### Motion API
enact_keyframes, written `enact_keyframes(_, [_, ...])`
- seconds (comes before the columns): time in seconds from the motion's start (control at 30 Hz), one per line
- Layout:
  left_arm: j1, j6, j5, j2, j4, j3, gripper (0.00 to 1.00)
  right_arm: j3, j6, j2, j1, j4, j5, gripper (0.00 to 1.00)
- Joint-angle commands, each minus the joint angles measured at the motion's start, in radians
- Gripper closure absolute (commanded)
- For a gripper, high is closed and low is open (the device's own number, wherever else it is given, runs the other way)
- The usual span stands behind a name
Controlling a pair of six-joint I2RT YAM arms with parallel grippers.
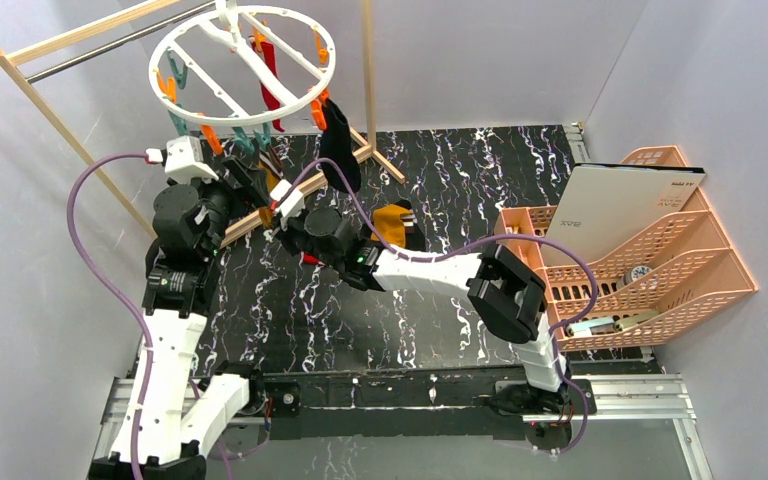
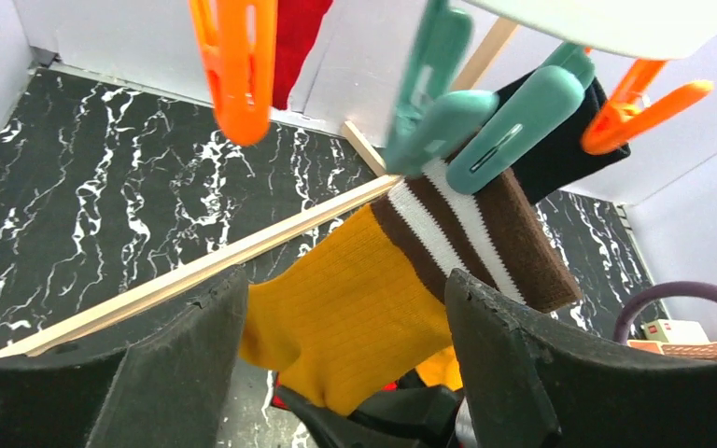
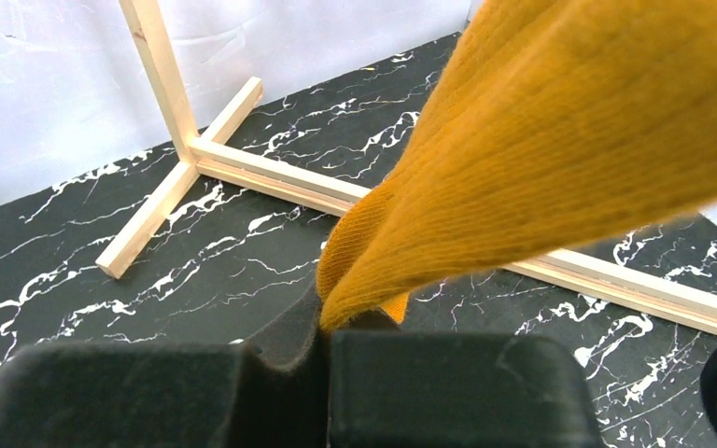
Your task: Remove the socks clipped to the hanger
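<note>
Socks (image 1: 340, 145), three clipped to one hanger (image 1: 200, 72), right end effector (image 3: 325, 329) pinching mustard one

The left claw (image 2: 345, 285) holds its two dark fingers (image 2: 173, 373) apart on either side of a hanging mustard sock (image 2: 345, 327), whose brown-and-white striped cuff is pinched by a teal clip (image 2: 513, 126) beneath the white hanger (image 2: 616, 19), above the black marbled bench (image 2: 84, 187).

Left claw (image 2: 341, 289) agape, right claw (image 3: 325, 329) clamped.
</note>
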Motion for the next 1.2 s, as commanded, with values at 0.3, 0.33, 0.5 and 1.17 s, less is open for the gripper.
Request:
enact_keyframes(0.3, [0.005,-0.017,0.050,0.013,0.038,0.105,0.02,0.122,-0.044,0.062,0.042,-0.030,0.125,0.99])
enact_keyframes(0.33, [0.005,-0.017,0.060,0.012,0.024,0.117,0.02,0.129,-0.044,0.067,0.043,-0.035,0.130,0.99])
enact_keyframes(0.5, [0.005,-0.026,0.147,0.004,0.012,0.144,0.02,0.149,-0.044,0.087,0.046,-0.048,0.134,0.99])
enact_keyframes(1.17, [0.005,-0.062,0.191,0.150,0.029,0.181,0.55,0.160,-0.044,0.102,0.051,-0.052,0.163,0.99])
